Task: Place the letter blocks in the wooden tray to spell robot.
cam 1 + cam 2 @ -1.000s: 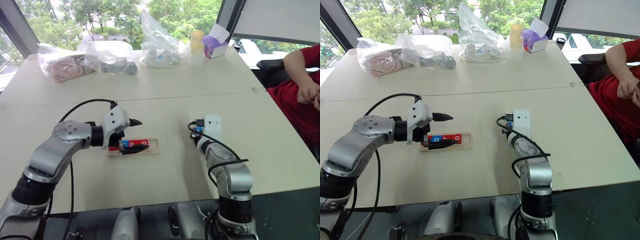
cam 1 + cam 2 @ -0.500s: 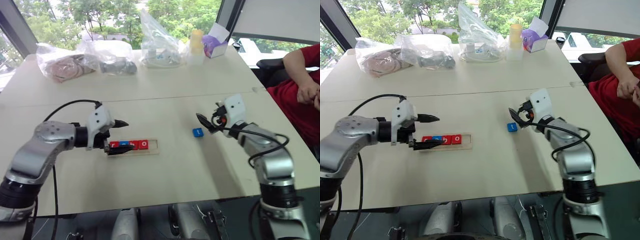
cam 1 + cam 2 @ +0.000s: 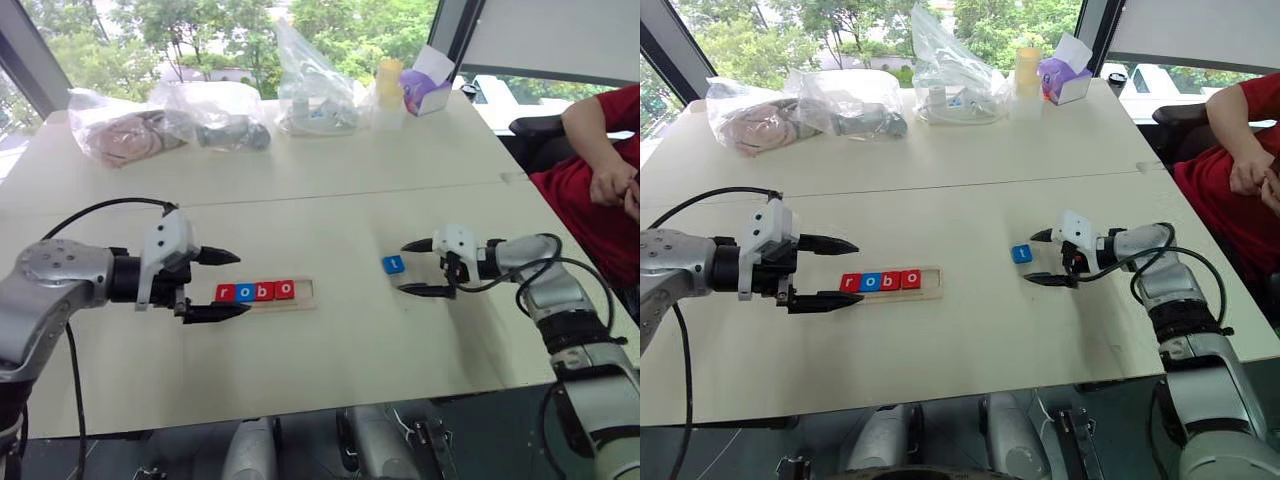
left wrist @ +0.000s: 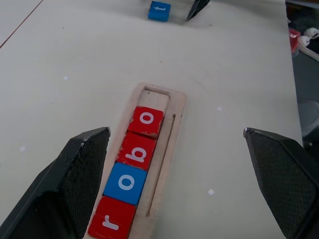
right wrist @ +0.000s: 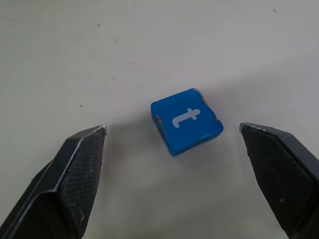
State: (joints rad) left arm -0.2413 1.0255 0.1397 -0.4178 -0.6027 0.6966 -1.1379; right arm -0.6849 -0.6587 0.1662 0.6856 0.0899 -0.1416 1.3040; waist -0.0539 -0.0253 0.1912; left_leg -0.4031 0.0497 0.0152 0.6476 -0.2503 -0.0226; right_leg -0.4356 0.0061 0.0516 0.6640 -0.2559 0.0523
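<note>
The right claw [image 3: 1047, 258] is gaping wide beside the small blue square "t" block [image 3: 1021, 254] mid-counter; light, rigid, likely best pinched across opposite flat sides; the left claw [image 3: 837, 272] is hanging spread.

My left wrist view: four letter blocks [image 4: 133, 166] in wooden tray [image 4: 172, 130] read r, o, b, o — red r, blue o, red b, red o. Loose blue block [image 5: 186, 121] on table [image 5: 149, 45] ahead of my claw: white t.
</note>
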